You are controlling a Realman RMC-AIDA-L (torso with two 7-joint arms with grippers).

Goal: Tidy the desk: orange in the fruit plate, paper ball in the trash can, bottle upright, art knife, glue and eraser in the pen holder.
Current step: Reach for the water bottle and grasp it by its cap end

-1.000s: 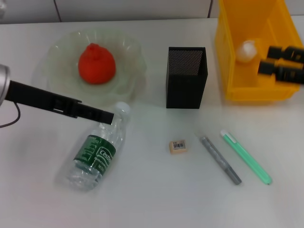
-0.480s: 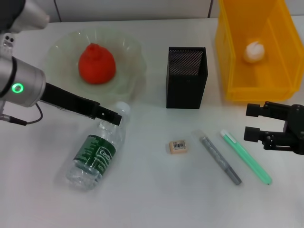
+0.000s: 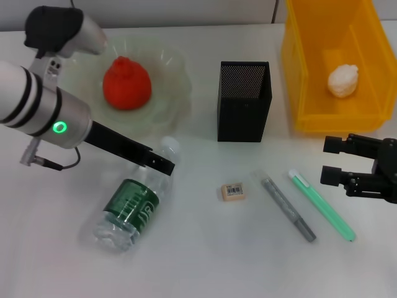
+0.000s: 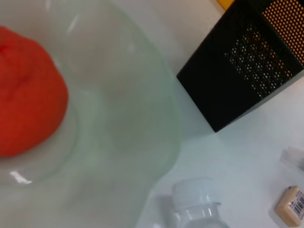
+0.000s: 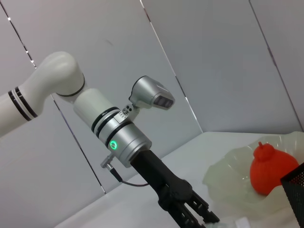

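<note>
Left claw [image 3: 162, 164]: low over the neck of the bottle, just below the cap; its fingers are spread.
Bottle [image 3: 133, 202]: lying on its side on the counter [image 3: 198, 261], white cap toward the fruit plate, green label up.
Fruit plate [image 3: 167, 108]: just beyond the bottle's cap, at the robot's left rear.
Orange [image 3: 126, 84]: sitting in the middle of the fruit plate.
Right claw [image 3: 332, 160]: spread wide, holding nothing, well above the counter at the robot's right, in front of the trash can.
Trash can [image 3: 329, 118]: at the right rear, with a white paper ball [image 3: 343, 81] inside.
Pen holder [image 3: 243, 102]: upright between plate and trash can.
Eraser [image 3: 232, 191]: flat on the counter in front of the pen holder.
Grey pen-like tool [image 3: 287, 208]: beside the eraser, lying at a slant.
Green pen-like tool [image 3: 321, 205]: next to the grey one, nearest the right claw.
</note>
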